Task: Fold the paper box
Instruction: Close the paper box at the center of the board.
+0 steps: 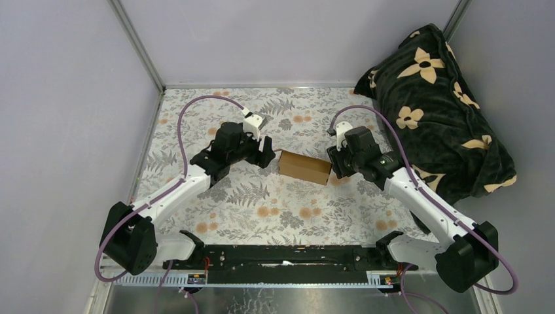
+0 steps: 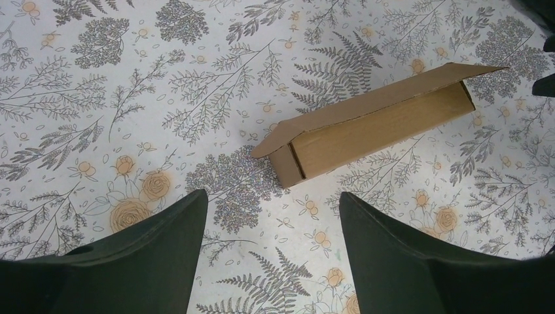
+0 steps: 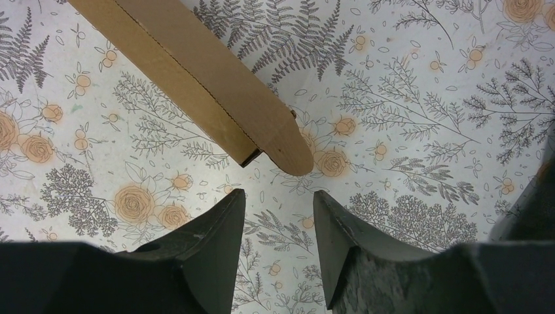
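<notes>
Both released, left end effector and right end effector flank the paper box, seemingly apart.

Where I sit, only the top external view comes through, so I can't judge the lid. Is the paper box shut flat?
Observer: No. In the left wrist view the paper box has its lid untucked, overhanging the side wall.
Operator: Are either jaws touching it?
Observer: No. Both wrist views show open jaws, the box lying clear beyond them.
Operator: Anything at the right arm's end?
Observer: The right wrist view shows a rounded lid tab sticking past the end wall.
</notes>
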Controlling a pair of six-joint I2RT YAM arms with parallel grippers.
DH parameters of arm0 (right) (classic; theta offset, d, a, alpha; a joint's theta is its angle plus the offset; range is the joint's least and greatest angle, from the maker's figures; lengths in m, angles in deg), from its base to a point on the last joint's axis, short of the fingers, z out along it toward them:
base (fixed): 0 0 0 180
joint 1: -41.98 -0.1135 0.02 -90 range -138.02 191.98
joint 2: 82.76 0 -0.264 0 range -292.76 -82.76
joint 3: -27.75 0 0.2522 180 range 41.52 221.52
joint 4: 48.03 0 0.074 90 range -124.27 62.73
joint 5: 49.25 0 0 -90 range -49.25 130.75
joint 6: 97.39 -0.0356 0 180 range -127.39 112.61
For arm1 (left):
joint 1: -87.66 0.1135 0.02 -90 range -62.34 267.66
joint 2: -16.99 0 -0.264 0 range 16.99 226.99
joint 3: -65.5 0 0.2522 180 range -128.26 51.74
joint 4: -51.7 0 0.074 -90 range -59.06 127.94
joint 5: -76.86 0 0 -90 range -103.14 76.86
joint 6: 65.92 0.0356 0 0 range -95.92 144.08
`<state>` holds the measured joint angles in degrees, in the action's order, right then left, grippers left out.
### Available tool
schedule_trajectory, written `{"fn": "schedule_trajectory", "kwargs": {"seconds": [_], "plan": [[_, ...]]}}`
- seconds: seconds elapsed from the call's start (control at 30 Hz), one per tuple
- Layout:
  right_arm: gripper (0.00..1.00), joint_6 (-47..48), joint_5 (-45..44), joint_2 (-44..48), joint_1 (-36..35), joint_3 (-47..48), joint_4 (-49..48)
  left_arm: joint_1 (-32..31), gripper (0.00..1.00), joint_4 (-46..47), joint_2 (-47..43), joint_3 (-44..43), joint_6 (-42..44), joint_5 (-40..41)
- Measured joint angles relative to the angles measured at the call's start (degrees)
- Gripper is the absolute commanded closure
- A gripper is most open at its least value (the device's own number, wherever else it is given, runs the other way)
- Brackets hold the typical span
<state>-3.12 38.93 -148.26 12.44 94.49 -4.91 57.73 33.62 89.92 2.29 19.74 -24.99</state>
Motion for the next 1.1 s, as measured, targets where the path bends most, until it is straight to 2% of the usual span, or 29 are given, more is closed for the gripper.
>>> {"fn": "schedule_trajectory", "kwargs": {"seconds": [0.2, 1.1], "plan": [[0.5, 0.04, 0.52, -1.18, 0.0, 0.0, -0.61, 0.0, 0.21, 0.04, 0.15, -0.17, 0.02, -0.22], [0.66, 0.44, -0.72, -6.84, -0.04, 0.0, -4.96, 0.0, 0.24, 0.07, 1.38, -0.66, 0.02, -0.87]]}}
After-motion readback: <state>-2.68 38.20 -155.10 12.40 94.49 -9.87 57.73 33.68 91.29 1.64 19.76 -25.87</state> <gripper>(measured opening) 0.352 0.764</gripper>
